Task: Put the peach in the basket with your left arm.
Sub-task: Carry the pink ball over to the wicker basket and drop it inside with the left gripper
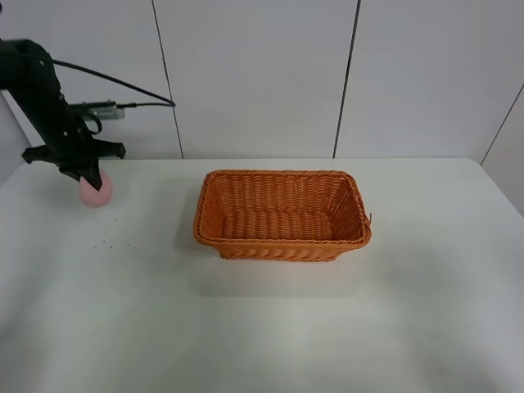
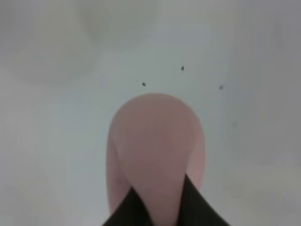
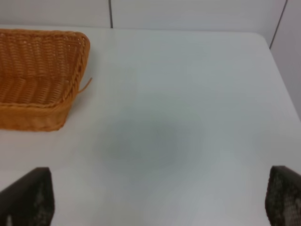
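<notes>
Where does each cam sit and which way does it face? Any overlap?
Exterior high: mounted high, facing down at the white table and basket; left arm over the peach.
Left wrist: on the left arm, looking past dark jaw tips at the peach.
Right wrist: low, looking across the table to the basket's corner; jaws wide apart.
Shared: peach, exterior and left wrist; basket, exterior and right wrist.

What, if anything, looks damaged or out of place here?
A loose strand sticks out from the basket at its right-hand corner, like a frayed weave end. A few dark specks dot the table beside the peach.
</notes>
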Controlling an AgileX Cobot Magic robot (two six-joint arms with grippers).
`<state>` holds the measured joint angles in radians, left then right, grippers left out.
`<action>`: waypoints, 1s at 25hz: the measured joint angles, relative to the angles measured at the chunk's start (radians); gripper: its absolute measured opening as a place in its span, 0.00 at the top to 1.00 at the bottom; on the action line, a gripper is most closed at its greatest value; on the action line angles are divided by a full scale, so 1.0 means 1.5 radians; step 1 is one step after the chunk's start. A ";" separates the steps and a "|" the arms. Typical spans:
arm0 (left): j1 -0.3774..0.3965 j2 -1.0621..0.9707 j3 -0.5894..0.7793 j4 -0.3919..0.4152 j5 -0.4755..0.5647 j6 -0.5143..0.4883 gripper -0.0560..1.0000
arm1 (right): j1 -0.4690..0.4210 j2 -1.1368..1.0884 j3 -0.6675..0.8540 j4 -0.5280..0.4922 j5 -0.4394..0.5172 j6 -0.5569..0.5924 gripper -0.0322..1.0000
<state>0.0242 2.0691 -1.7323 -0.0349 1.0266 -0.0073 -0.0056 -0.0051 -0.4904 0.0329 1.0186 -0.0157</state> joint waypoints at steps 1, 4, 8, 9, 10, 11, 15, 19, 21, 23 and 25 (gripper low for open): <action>0.000 -0.013 -0.010 0.000 0.010 -0.003 0.90 | 0.000 0.000 0.000 0.000 0.000 0.000 0.30; -0.006 -0.028 -0.038 0.001 0.042 -0.008 0.90 | 0.000 0.000 0.000 0.000 0.000 0.000 0.30; -0.040 -0.028 -0.078 0.006 0.073 -0.013 0.90 | 0.000 0.000 0.000 0.000 0.000 0.000 0.30; -0.053 -0.028 -0.091 0.006 0.079 -0.014 0.90 | 0.000 0.000 0.000 0.000 0.000 0.000 0.30; -0.072 -0.028 -0.102 0.006 0.085 -0.015 0.90 | 0.000 0.000 0.000 0.000 0.000 0.000 0.30; -0.094 -0.026 -0.117 0.006 0.090 -0.015 0.90 | 0.000 0.000 0.000 0.000 0.000 0.000 0.30; -0.191 0.007 -0.192 0.006 0.094 -0.020 0.90 | 0.000 0.000 0.000 0.000 0.000 0.000 0.30; -0.287 0.085 -0.299 0.004 0.095 -0.033 0.90 | 0.000 0.000 0.000 0.000 0.000 0.000 0.30; -0.326 0.129 -0.349 0.002 0.095 -0.042 0.90 | 0.000 0.000 0.000 0.000 0.000 0.000 0.30; -0.360 0.173 -0.388 0.001 0.095 -0.048 0.90 | 0.000 0.000 0.000 0.000 0.000 0.000 0.30; -0.389 0.205 -0.404 -0.001 0.095 -0.050 0.90 | 0.000 0.000 0.000 0.000 0.000 0.000 0.30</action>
<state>-0.5595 2.3759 -2.3380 -0.0364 1.1688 -0.0829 -0.0056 -0.0051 -0.4904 0.0329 1.0186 -0.0157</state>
